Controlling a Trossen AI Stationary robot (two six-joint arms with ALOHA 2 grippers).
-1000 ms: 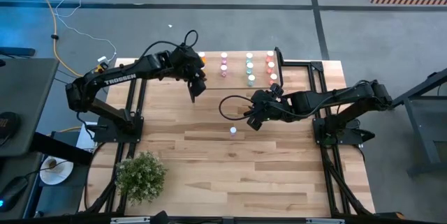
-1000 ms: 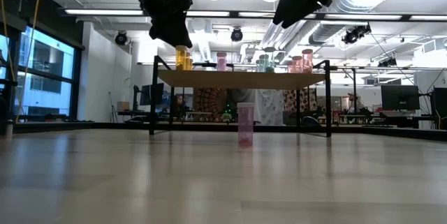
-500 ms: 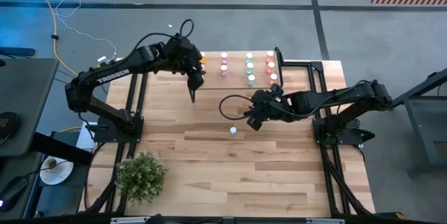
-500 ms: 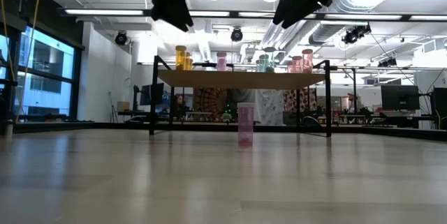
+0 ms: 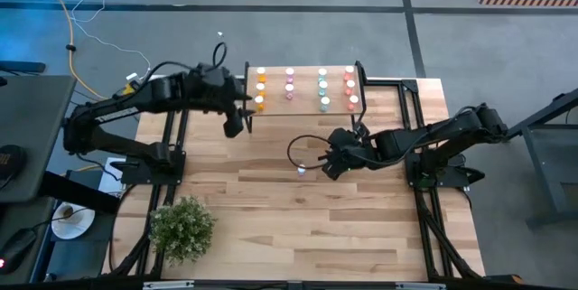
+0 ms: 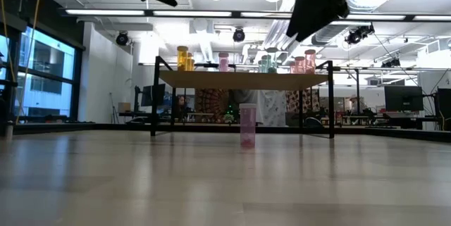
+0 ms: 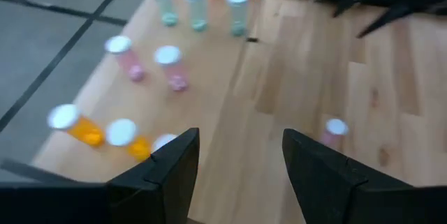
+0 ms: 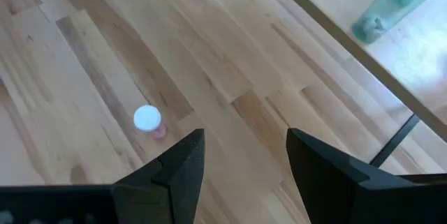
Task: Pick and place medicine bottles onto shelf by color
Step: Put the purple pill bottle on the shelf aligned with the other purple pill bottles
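The shelf (image 5: 275, 87) stands at the table's far edge on black legs and carries orange (image 5: 260, 88), pink (image 5: 290, 84), teal (image 5: 322, 89) and red (image 5: 350, 87) medicine bottles in colour columns. One pink bottle (image 5: 301, 170) stands alone, upright on its base, on the tabletop in front of the shelf (image 6: 243, 79). My left gripper (image 5: 237, 120) hovers open, high, off the shelf's left end. My right gripper (image 5: 332, 164) hovers open just right of the lone pink bottle (image 8: 148, 121) and above it, with nothing between its fingers.
A potted green plant (image 5: 181, 227) sits at the near left corner of the table. Black frame rails (image 5: 411, 118) run along the right side by the right arm's base. Bare wood lies between the lone bottle and the near edge.
My left gripper has risen and drawn back from the shelf's orange bottles toward the table's left edge, staying open. My right gripper has sunk a little toward the lone pink bottle and rolled slightly, staying open. The bottles have kept still.
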